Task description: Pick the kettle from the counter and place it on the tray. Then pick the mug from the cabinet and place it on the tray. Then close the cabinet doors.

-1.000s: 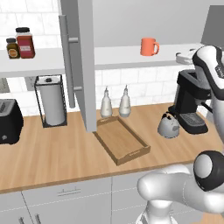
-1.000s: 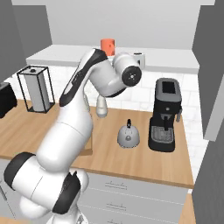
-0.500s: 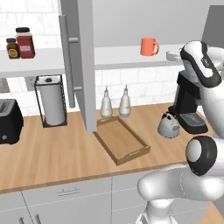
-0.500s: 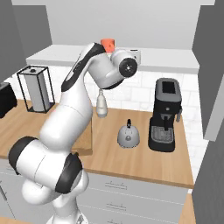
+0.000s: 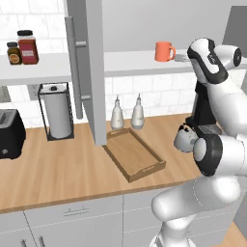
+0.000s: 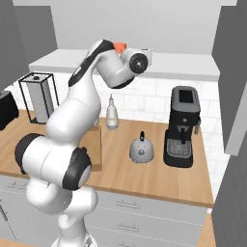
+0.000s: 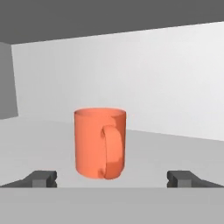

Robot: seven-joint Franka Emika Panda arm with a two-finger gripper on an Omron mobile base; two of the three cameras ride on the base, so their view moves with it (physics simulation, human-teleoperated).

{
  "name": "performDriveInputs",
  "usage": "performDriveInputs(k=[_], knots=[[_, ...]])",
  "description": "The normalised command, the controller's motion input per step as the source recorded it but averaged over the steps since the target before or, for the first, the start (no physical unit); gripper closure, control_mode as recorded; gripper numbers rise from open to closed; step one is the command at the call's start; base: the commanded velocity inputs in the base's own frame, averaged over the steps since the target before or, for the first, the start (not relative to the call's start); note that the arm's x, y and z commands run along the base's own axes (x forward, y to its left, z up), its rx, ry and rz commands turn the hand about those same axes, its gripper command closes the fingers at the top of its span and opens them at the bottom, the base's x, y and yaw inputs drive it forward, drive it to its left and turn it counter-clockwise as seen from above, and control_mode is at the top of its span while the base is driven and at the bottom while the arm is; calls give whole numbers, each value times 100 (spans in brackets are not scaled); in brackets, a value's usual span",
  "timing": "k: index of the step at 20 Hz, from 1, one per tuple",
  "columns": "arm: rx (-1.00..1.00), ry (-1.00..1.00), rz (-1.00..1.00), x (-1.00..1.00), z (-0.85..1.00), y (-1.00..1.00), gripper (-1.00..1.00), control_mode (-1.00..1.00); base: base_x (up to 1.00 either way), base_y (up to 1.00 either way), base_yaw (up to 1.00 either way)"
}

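On the wood-grain surface [image 5: 58, 169], the empty wooden tray [image 5: 134, 154] lies with its long axis running from near right to far left, just in front of two slim bottles [image 5: 127, 113]. To its right the squat silver kettle [image 6: 142, 149] stands upright beside a black coffee machine [image 6: 182, 126]. Farther back, the orange mug [image 7: 99, 143] stands upright on the white shelf [image 5: 135, 61] of the open cabinet, its loop handle turned toward the hand camera. The white arm [image 5: 217, 91] reaches up to shelf height, its claw [image 7: 113, 178] spread wide and empty, fingertips [image 7: 41, 178] either side of the mug, short of it.
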Motion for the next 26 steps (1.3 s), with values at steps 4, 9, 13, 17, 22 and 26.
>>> performDriveInputs(k=[4,9,13,17,22,26], knots=[[0,7,4,51,0,15,-100,-100,0,0,0],[0,8,2,45,0,18,-100,-100,0,0,0],[0,3,6,20,0,24,-100,-100,0,0,0],[0,0,9,2,0,24,100,-100,0,0,0],[0,0,8,0,0,4,100,-100,0,0,0],[0,0,6,0,-2,4,100,-100,0,0,0]])
